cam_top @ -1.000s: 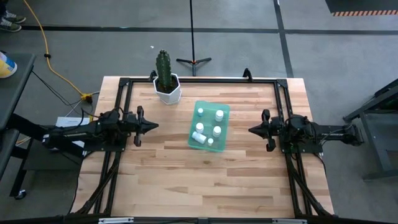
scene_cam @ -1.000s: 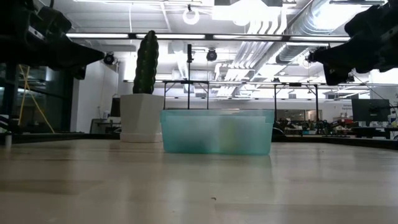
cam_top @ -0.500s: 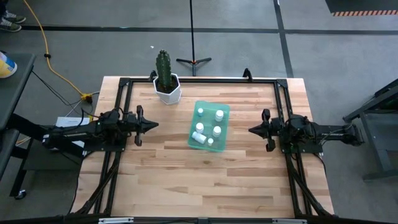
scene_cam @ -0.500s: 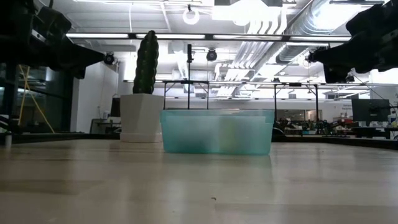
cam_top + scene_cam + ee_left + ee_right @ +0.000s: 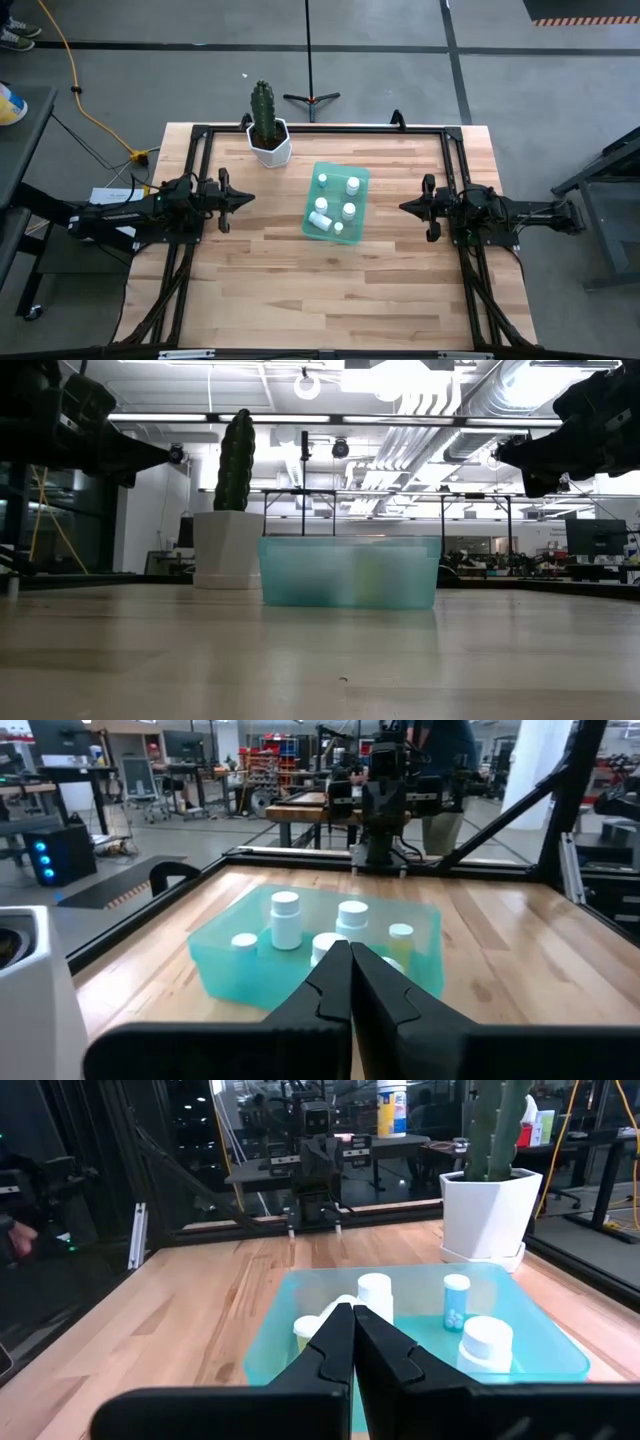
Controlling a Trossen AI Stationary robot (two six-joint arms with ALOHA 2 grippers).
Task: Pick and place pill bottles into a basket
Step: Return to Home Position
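**Arms at rest, bottles in the basket**

Nothing lies on the near planks of the wooden table; no bottle shows on them in the high or low view. At mid-table the left gripper and the right gripper face each other from opposite sides, raised off the wood and well apart from the load. Each wrist view shows that arm's fingers pressed together with nothing between them. Between the arms sits the teal basket, holding six pill bottles: five upright, and one that appears to lie on its side. Farther back, the white cactus pot stands near the table's far edge, beside the basket but not touching it. Compared with a second ago, neither the arms nor the basket have visibly shifted. That stillness, with every visible bottle already in the basket, suggests the job is finished and the arms are home.
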